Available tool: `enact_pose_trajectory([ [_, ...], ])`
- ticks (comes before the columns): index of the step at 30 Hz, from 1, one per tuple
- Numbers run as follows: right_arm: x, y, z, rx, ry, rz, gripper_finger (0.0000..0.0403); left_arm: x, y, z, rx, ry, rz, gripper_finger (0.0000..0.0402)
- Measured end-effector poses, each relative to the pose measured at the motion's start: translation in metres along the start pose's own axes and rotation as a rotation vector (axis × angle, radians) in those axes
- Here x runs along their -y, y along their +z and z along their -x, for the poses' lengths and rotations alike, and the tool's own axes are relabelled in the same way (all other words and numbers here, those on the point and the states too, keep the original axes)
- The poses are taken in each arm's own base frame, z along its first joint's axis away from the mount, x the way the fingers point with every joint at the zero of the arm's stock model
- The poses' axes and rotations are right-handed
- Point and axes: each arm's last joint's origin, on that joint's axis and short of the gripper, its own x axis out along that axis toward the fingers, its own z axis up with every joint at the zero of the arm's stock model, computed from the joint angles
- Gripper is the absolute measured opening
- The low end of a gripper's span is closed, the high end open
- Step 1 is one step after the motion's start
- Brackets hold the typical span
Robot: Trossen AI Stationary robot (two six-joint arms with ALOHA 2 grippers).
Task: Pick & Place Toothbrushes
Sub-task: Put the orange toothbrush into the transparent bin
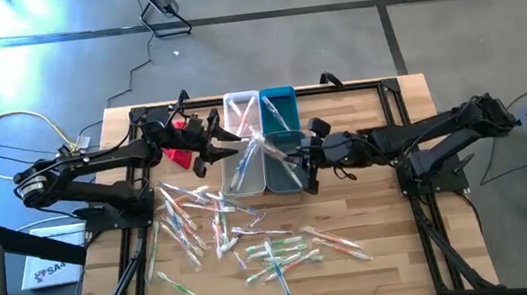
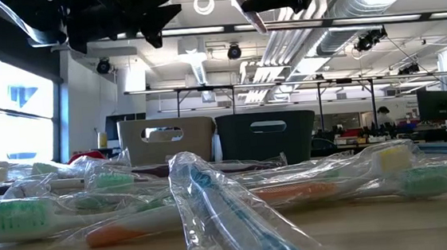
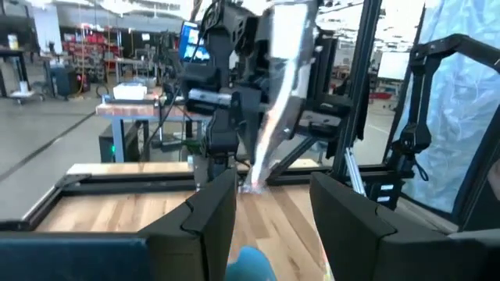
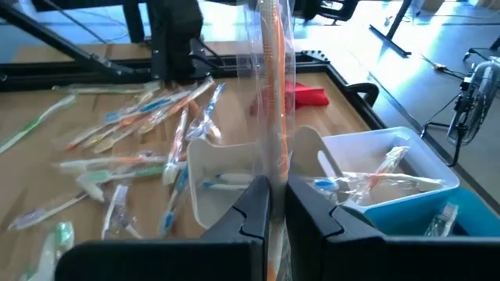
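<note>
My right gripper [image 4: 277, 204] is clamped tight on one wrapped toothbrush with an orange handle [image 4: 273, 86]; the brush stands upright between my fingers, its clear wrapper rising above them. In the high view this gripper [image 1: 303, 166] hangs over the near end of the four bins, above a teal bin [image 1: 279, 115], with the wrapper slanting toward my other arm. My left gripper [image 1: 227, 153] sits just across from it, over a white bin [image 1: 240, 110], its fingers [image 3: 209, 211] spread apart with nothing between them; from its wrist I see the wrapped brush hanging straight ahead. A few wrapped brushes already lie inside the bins. A red cloth [image 1: 178, 156] lies on the wooden table [image 1: 397, 252] beside my left arm. The rest of the toothbrushes [image 1: 255, 244] are scattered loose across the table in front of the bins, pink, orange, green, blue and white handles mixed together.
</note>
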Motion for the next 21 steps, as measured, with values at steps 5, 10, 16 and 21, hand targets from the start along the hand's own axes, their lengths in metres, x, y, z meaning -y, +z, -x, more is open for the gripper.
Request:
enact_pose_trajectory([
  [5, 0.001, 0.001, -0.001, 0.009, 0.002, 0.021, 0.0019, 0.007, 0.0, -0.009, 0.039, -0.006, -0.033, 0.0161],
  [10, 0.001, 0.001, -0.001, 0.008, 0.003, 0.021, 0.0019, 0.008, -0.003, -0.021, 0.081, -0.037, -0.057, 0.0161],
  [16, 0.001, 0.001, -0.001, 0.008, 0.003, 0.021, 0.0019, -0.003, -0.004, -0.04, 0.043, -0.069, -0.021, 0.0161],
  [21, 0.001, 0.001, -0.001, 0.008, -0.005, 0.019, 0.0019, -0.007, -0.001, -0.05, 0.042, -0.141, -0.029, 0.0161],
])
